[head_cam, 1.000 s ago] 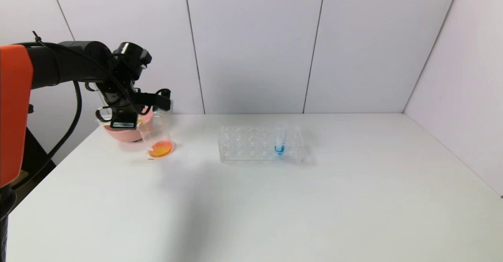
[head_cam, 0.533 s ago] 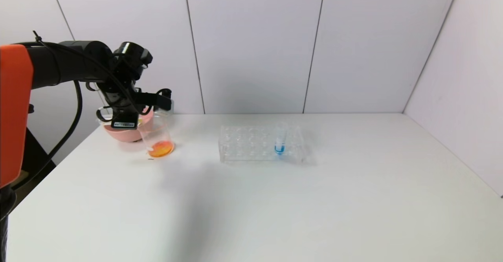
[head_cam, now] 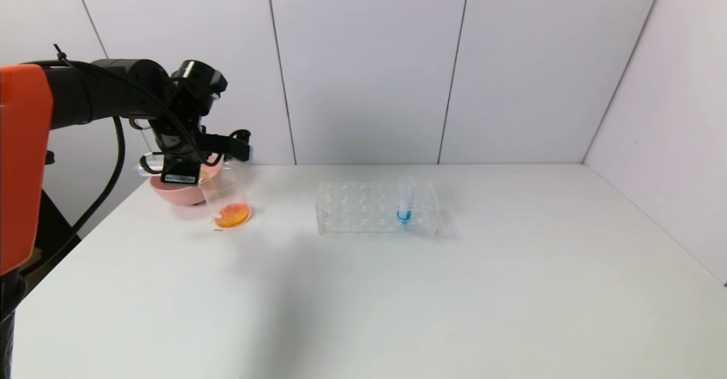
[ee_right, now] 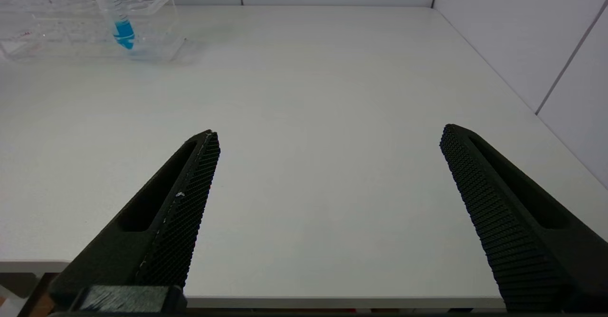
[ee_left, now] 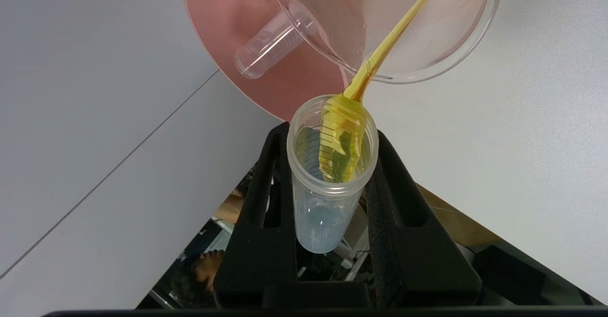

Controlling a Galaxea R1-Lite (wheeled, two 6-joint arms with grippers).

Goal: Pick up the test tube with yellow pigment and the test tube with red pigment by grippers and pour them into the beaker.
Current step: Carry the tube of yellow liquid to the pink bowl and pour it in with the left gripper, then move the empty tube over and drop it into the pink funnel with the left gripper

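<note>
My left gripper is shut on the test tube with yellow pigment and holds it tipped, mouth down, over the beaker. In the left wrist view a thin yellow stream runs from the tube's mouth into the beaker. Orange liquid lies in the beaker's bottom. No tube with red liquid shows. An empty clear tube lies in the pink bowl. My right gripper is open and empty, well above the table's near edge.
The pink bowl stands just behind the beaker at the table's far left. A clear tube rack at the table's middle back holds a blue-bottomed tube, which also shows in the right wrist view. Walls close the back and right.
My left arm has barely moved, with the tube still tipped over the beaker. The rack and blue tube have not moved.
</note>
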